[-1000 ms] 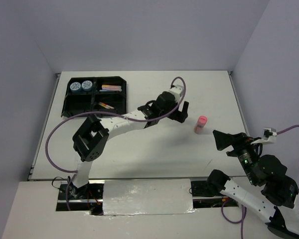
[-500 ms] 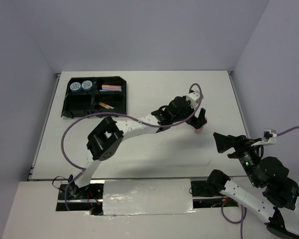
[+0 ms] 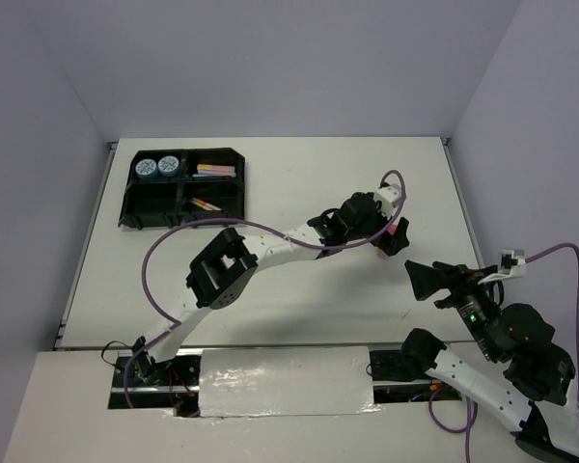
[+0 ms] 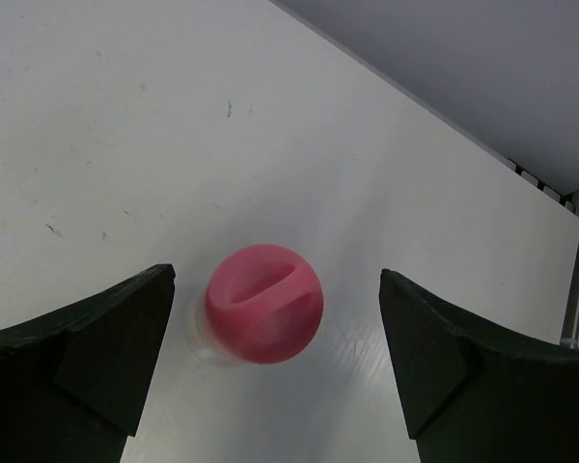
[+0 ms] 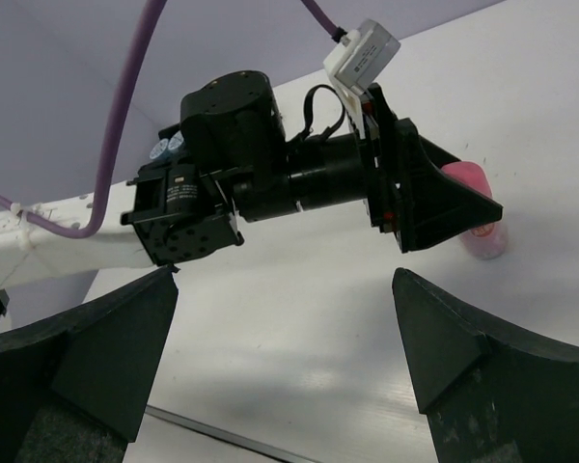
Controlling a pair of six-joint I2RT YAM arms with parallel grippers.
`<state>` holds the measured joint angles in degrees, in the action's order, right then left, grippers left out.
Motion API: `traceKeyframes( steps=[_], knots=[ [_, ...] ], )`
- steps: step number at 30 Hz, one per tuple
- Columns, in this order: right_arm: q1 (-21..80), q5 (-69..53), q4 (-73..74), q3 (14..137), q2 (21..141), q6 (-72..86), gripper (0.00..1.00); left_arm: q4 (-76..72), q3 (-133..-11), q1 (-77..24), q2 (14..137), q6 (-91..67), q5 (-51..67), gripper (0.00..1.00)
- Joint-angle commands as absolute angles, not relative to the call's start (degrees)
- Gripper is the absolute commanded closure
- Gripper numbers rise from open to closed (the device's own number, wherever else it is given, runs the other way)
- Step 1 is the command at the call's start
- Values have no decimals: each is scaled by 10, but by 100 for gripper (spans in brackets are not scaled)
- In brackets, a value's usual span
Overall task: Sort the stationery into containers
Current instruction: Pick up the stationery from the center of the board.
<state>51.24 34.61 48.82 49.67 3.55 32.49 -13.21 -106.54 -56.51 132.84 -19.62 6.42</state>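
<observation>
Nearest you, your right tool [image 3: 417,278] is held high, spread wide, empty. Your left arm stretches rightward, its tool [image 4: 275,289] released, the bottle's [image 4: 263,304] ridged round pink cap between its fingers on the white tabletop [image 3: 299,183]. The black plastic tray [image 3: 135,207] lies far left.

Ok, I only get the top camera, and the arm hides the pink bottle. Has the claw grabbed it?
Observer: Not yet. The left wrist view shows the pink-capped bottle between the open fingers of the left gripper, a gap on each side.
Operator: Did it tip over?
Observer: No, the right wrist view shows it standing upright on the table.
Operator: Is it in the middle?
Observer: Slightly off; it is nearer the finger on the left of the wrist picture.
</observation>
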Motion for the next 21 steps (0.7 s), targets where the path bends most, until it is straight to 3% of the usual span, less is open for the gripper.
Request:
traceKeyframes(
  steps=[1,4,7,11,16,21],
  knots=[
    [516,338,458,489,30,314,0,-147,-1095,-568,1357,-184,74,1],
    [518,335,459,487,27,315,0,-140,-1106,-567,1368,-182,68,5],
    [516,334,457,485,23,314,0,-149,-1103,-568,1371,-179,65,23],
    [517,333,455,484,23,311,0,-134,-1116,-567,1378,-178,51,79],
    [517,335,452,479,18,308,0,-156,-1060,-567,1335,-182,19,99],
    [517,337,456,481,19,308,0,-143,-1012,-566,1239,-176,-74,100]
  ],
)
